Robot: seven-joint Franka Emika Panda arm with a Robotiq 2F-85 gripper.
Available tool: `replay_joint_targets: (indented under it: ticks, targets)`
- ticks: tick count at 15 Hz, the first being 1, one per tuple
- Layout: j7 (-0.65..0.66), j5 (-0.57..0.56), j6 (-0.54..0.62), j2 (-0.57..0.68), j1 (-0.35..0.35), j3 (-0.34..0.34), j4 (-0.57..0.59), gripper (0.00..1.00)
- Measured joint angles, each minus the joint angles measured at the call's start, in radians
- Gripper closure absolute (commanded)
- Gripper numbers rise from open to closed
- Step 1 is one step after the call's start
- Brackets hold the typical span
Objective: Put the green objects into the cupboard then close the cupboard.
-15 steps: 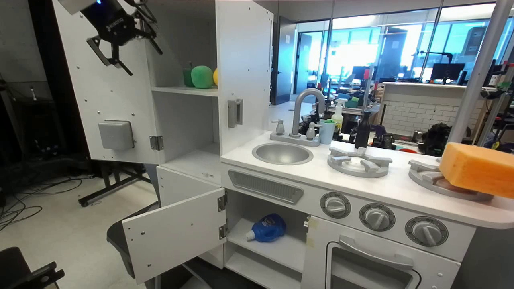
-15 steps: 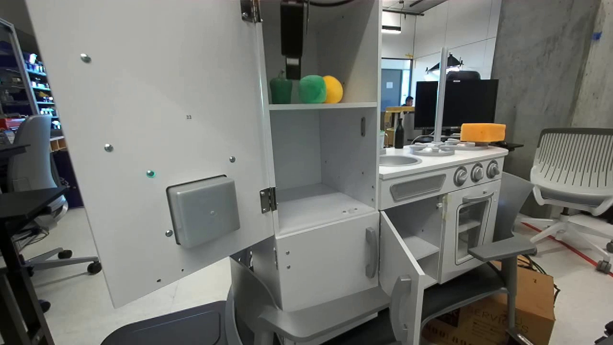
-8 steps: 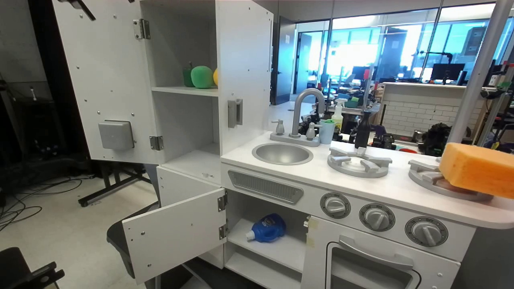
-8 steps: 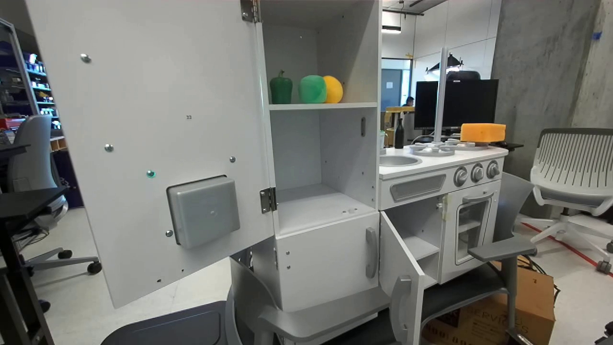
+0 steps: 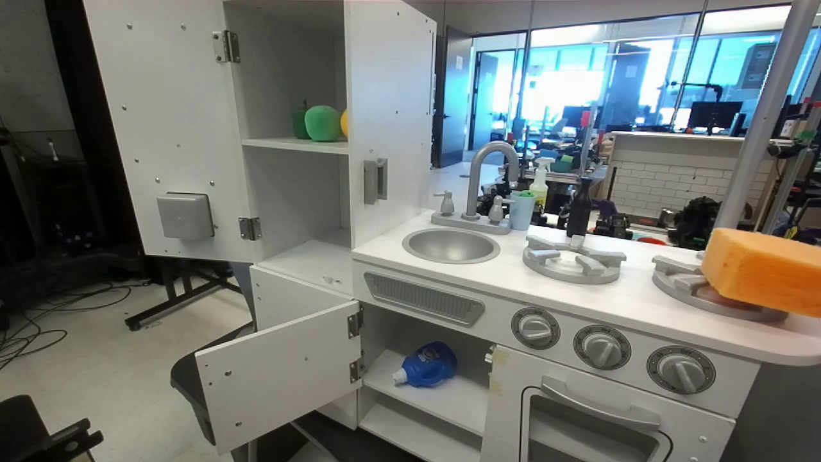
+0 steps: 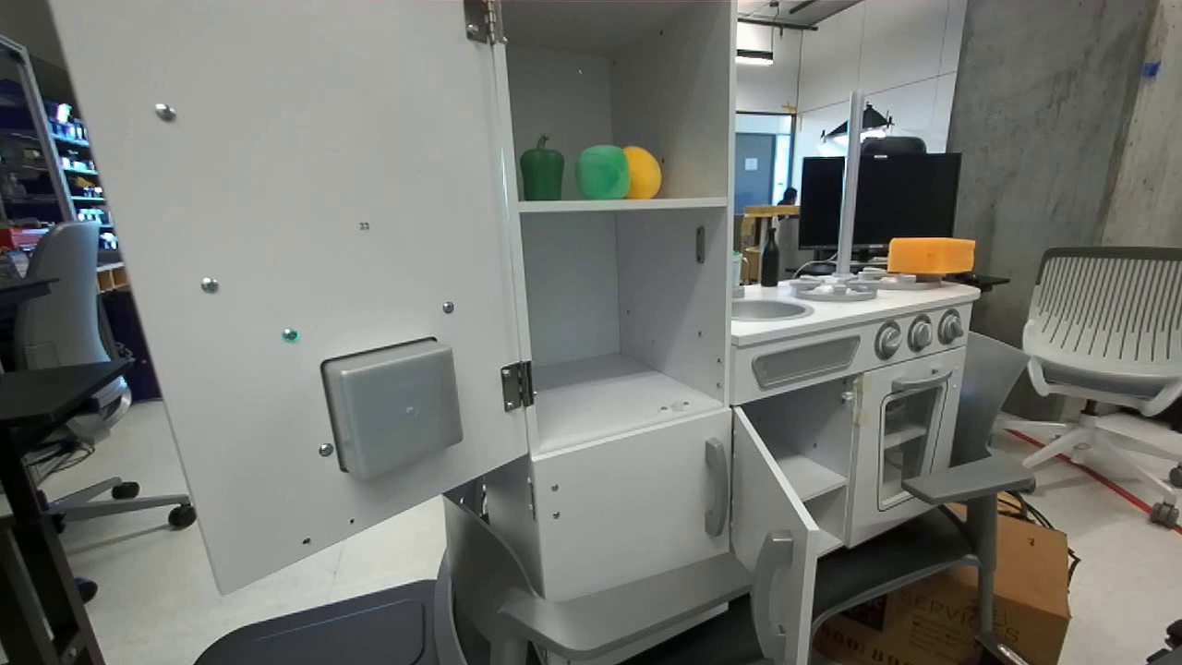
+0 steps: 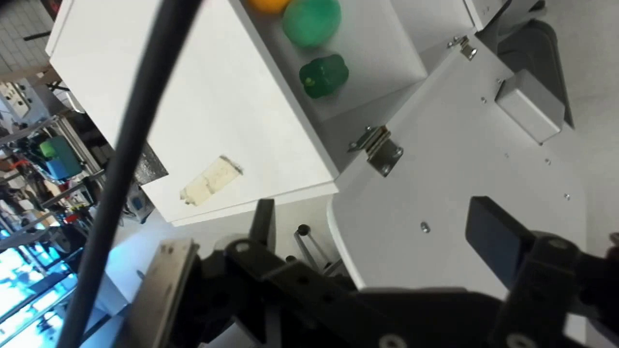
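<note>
Apparently stocked, not yet closed

Inside the tall white cupboard (image 5: pixel 391 96) stand a dark green toy bell pepper (image 6: pixel 542 173) and, at its three o'clock in an exterior view, a brighter green rounded toy (image 6: pixel 600 173), perhaps an apple. A gap shows between them; both are on the shelf surface (image 6: pixel 628 206). A yellow-orange ball (image 6: pixel 646 173) sits beyond, also at three o'clock. I judge the loading done, with one caution: the green fleck (image 5: pixel 526 193) at the rim of the light-blue cup (image 5: pixel 521 212) by the faucet (image 5: pixel 474 183) is too small to identify.

Closing is what's left. The cupboard door (image 6: pixel 305 231) hangs wide open at nine o'clock from that surface, its grey dispenser box (image 6: pixel 406 411) showing. At six o'clock below, in an exterior view, the under-sink door (image 5: pixel 279 375) stands open too, though the task probably doesn't mean that one.

In the wrist view the claw (image 7: pixel 380 232) has its fingers (image 7: pixel 498 237) spread well apart, gripping nothing; the pepper lies toward eleven o'clock from it. Whether it touches the door I cannot tell. The next move likely calls for reaching the door's outer face and pushing.
</note>
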Motion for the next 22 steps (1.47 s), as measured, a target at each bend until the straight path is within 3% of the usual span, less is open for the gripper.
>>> replay_joint_targets:
  ticks: [5,10,17,22]
  targets:
    - [0.191,-0.09,0.0,0.2,0.058,-0.01,0.235,0.0]
    - [0.297,-0.114,0.0,0.374,0.146,-0.07,0.463,0.0]
    - [0.314,-0.112,-0.013,0.518,0.233,-0.153,0.644,0.0]
    - [0.264,-0.102,-0.109,0.554,0.26,-0.168,0.708,0.0]
